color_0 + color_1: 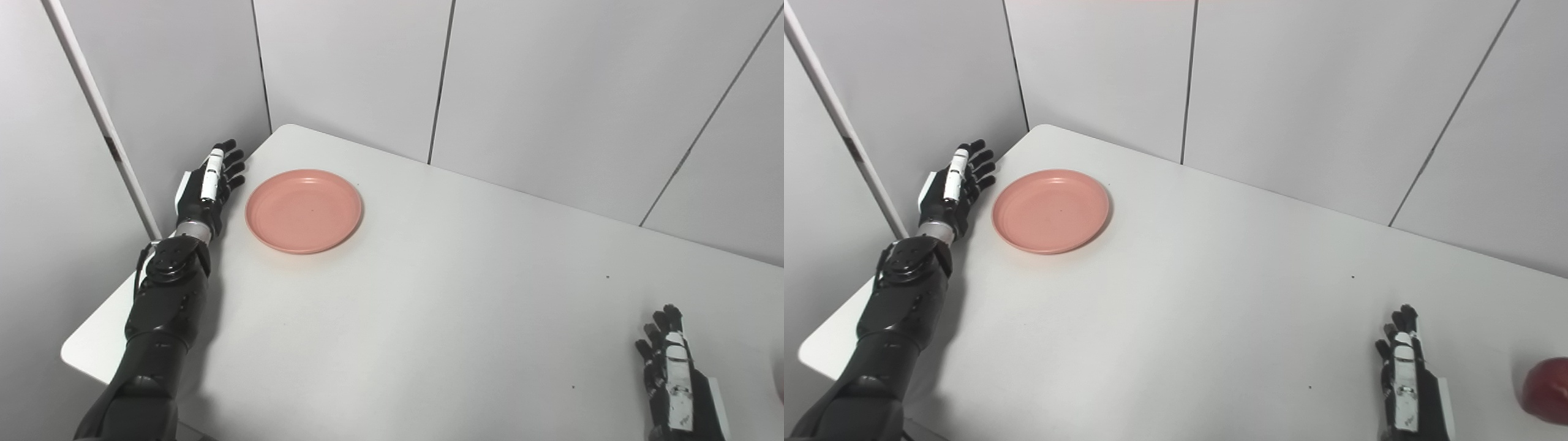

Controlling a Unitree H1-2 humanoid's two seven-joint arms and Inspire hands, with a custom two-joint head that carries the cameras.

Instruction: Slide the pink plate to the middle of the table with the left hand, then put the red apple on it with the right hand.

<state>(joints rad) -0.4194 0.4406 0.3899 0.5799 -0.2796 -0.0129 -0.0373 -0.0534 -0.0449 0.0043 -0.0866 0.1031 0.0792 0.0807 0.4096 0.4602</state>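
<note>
Apple (1546, 391) shows only in right eye view

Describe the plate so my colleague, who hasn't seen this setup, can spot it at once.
On the white table, look to the far left corner by the grey wall panels. The plate lies flat there, just right of the left hand, not touching it. It is round, pink, shallow and empty, the only dish on the table.
</note>
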